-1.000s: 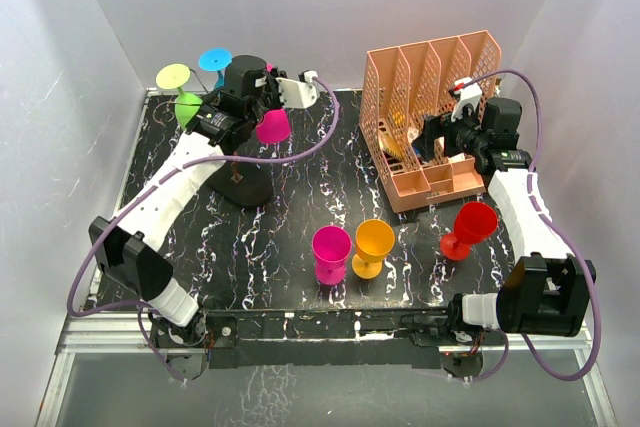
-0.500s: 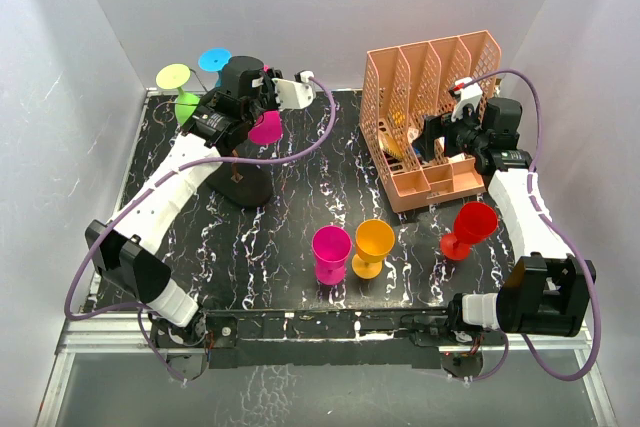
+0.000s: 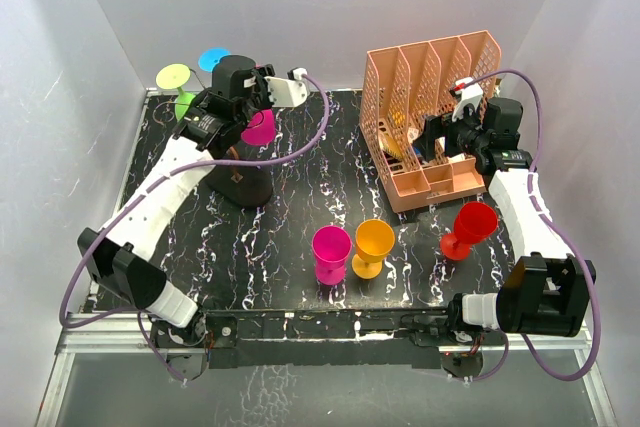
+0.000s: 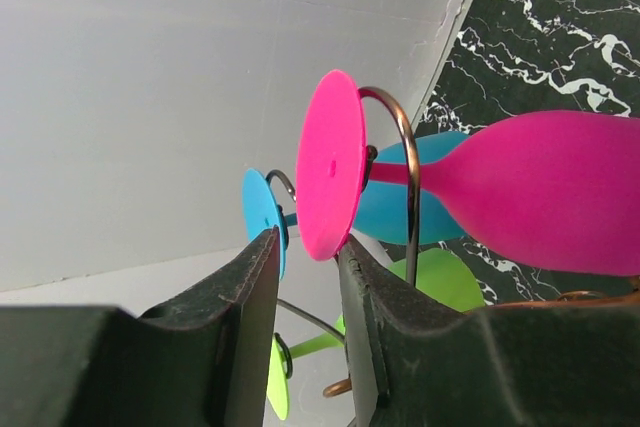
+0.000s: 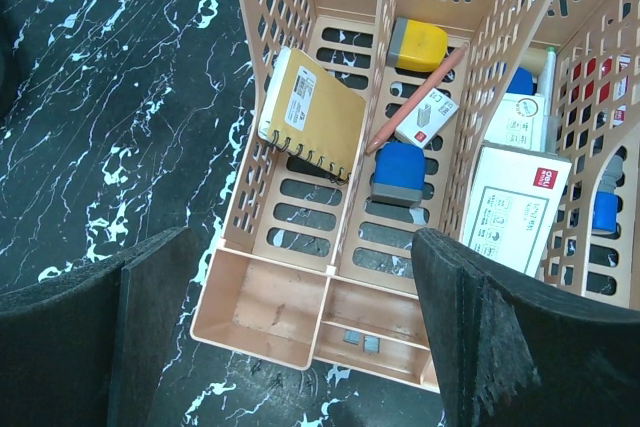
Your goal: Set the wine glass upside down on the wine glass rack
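Note:
A pink wine glass [image 3: 258, 127] hangs upside down on the wine glass rack [image 3: 243, 187] at the back left. In the left wrist view its stem sits in a curled wire arm [image 4: 411, 182], with the bowl [image 4: 545, 205] to the right and the round foot [image 4: 330, 162] to the left. My left gripper [image 3: 262, 80] is at the foot. Its fingers [image 4: 360, 297] stand slightly apart, with the foot's edge at their tips and a gap beside it. My right gripper [image 5: 305, 237] is wide open and empty above the peach organizer [image 5: 262, 312].
A green glass [image 3: 186, 105] and a cyan glass [image 3: 214, 58] also hang on the rack. Magenta [image 3: 331, 252], orange [image 3: 373, 245] and red [image 3: 470, 227] glasses stand upright near the front. The organizer [image 3: 430, 117] holds a notebook and boxes at the back right.
My left gripper has carried the pink glass a little left and back, onto the rack's wire arm. The right arm has not moved.

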`<state>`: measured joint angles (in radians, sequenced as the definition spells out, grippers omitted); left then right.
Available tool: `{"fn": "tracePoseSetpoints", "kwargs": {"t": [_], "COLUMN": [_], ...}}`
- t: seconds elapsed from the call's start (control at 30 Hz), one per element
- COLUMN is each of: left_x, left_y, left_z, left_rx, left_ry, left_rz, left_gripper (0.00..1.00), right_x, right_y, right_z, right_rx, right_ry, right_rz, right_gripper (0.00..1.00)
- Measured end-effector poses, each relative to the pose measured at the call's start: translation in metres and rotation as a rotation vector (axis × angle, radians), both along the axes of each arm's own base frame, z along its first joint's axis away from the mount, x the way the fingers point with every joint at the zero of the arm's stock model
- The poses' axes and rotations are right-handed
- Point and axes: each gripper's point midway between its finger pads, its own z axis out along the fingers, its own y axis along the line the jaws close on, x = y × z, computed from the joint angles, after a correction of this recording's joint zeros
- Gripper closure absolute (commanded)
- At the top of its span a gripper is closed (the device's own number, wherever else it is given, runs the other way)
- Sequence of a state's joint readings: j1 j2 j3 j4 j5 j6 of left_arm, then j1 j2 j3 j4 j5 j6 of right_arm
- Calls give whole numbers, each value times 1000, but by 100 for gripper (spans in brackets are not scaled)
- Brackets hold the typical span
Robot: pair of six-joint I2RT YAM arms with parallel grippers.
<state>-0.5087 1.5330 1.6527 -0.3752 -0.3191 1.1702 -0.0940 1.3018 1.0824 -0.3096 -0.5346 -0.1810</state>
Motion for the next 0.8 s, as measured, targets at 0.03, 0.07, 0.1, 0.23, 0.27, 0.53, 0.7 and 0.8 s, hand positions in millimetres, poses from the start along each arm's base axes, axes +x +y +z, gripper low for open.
{"fn": "tracePoseSetpoints", "kwargs": {"t": [0.03,0.07,0.1,0.23,0.27,0.53,0.7,0.8], "left_x": [-1,-2,-3,-8,-9,-16,-24,-31], "left_y": [1,2,3,8,9,15,20,24], "left_z": [1,2,4,6,6,1,-1,3], "left_rx": [0,-1,-1,1,4,27,30,11], "left_ry": [-2,-4,-7,-9,-6,22,48,56], "left_rz": [1,4,6,14,15,29,38,45], "left_gripper": [69,68,67,65,65,57,52,47], "right_x": [0,0,0,0,0,0,-1,-1], "right_y": [0,0,0,-1,-1,-1,-1,-2], "right_z": [0,0,0,0,0,1,1,1], "right_rx": [0,0,0,3,3,7,7,8], "right_ry": [0,0,0,-1,-1,-1,-1,-1], "right_rz": [0,0,-1,-1,0,5,5,5], "right_gripper": [2,2,2,2,2,2,2,2]}}
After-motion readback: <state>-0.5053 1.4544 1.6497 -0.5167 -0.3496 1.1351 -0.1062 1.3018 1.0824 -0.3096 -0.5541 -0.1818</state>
